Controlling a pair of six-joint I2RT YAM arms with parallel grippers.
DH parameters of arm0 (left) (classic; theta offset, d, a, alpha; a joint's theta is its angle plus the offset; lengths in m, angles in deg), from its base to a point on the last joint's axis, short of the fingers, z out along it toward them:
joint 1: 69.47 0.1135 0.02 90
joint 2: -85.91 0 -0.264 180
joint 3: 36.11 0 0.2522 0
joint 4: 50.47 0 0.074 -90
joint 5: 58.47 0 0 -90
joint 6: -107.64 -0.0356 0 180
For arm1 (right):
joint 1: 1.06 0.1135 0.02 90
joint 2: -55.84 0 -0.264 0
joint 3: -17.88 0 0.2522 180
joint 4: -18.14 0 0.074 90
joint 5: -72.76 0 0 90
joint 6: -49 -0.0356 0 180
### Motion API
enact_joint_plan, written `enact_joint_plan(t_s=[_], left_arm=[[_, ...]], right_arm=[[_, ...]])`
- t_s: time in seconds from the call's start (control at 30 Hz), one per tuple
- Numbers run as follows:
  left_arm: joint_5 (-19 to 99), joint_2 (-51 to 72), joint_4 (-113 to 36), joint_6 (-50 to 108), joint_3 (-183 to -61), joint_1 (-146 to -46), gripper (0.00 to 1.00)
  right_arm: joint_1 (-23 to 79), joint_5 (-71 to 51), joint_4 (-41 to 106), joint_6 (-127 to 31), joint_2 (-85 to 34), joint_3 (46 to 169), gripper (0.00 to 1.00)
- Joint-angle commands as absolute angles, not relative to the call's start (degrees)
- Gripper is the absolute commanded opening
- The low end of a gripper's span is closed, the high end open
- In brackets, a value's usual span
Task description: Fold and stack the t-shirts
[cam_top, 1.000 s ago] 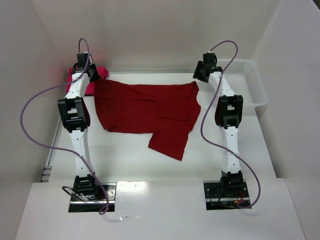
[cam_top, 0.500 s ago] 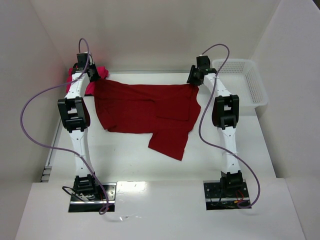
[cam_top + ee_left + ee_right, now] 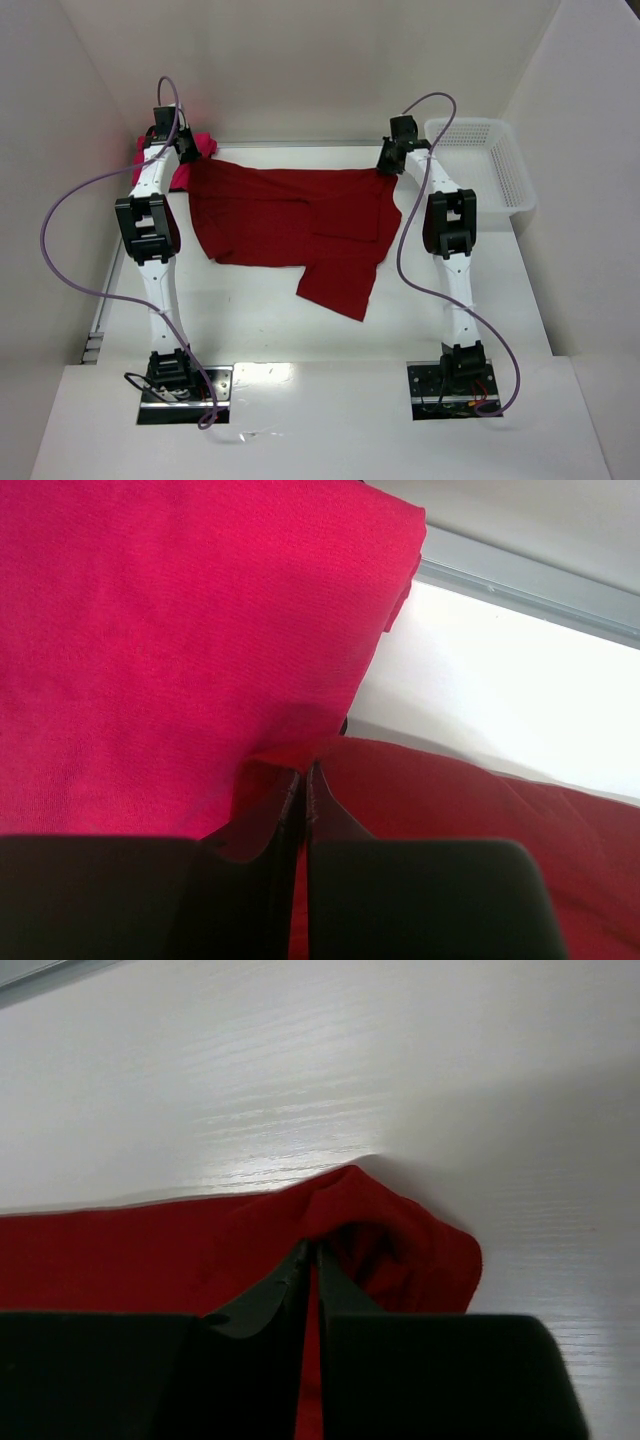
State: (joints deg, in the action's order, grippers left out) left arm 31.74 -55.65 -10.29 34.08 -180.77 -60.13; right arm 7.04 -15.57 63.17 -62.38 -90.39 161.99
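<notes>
White walls enclosed a pale table [image 3: 250,320]. Both arms reached to its far edge, elbows raised and wrists bent down. The left tool [image 3: 186,155] was clenched on the far left corner of the crimson t-shirt [image 3: 290,215], pinching a ridge of red cloth right beside the magenta t-shirt [image 3: 204,144], which lay folded in the far left corner, partly behind that arm. The right tool [image 3: 386,166] was clamped on the crimson shirt's far right corner, cloth puckered around its jaws. That shirt lay spread across the table's far half, one flap trailing nearer. A white mesh basket [image 3: 495,165] sat far right, apart from it.
</notes>
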Motion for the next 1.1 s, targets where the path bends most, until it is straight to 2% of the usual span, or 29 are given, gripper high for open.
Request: enact_joint_plan(t_s=[0.0,0.13,0.63,0.77,0.83,0.87,0.9,0.93,1.0,1.03,1.07], left_arm=[[32.59,-56.83,-10.95,33.11,-182.68,-59.71,0.07],[32.59,-56.83,-10.95,33.11,-182.68,-59.71,0.07],[32.06,-56.83,-10.95,32.58,-183.2,-59.19,0.07],[32.06,-56.83,-10.34,32.58,-183.21,-59.19,0.14],[32.06,-56.21,-9.64,32.58,-183.21,-59.19,0.25],[32.06,-55.69,-9.63,32.58,-183.21,-59.19,0.35],[31.54,-55.16,-9.11,32.58,-182.68,-59.19,0.38],[31.53,-55.16,-9.11,32.58,-182.68,-59.19,0.42],[31.53,-53.41,-7.62,32.58,-182.68,-59.19,0.51],[32.14,-52.7,-7.0,32.58,-182.07,-59.19,0.59],[32.67,-51.91,-6.48,32.06,-181.45,-59.19,0.62]], right_arm=[[6.94,-20.13,63.98,-62.36,-89.79,160.76,0.08],[6.94,-22.68,64.5,-61.65,-89.79,160.75,0.01],[5.18,-25.24,65.56,-61.65,-85.4,153.81,0.0],[5.18,-25.24,65.56,-61.65,-84.34,153.2,0.0],[5.18,-25.24,65.56,-61.65,-83.82,153.2,0.11],[5.18,-25.24,65.56,-61.65,-83.03,153.2,0.21],[5.18,-24.37,65.56,-61.65,-83.02,153.2,0.35],[5.18,-23.49,64.78,-61.65,-82.33,153.2,0.62],[5.18,-21.55,63.37,-61.12,-81.01,153.81,0.76],[5.18,-19.28,63.37,-61.12,-81.0,154.68,0.94],[5.18,-17.95,63.37,-61.12,-80.31,155.65,0.98]])
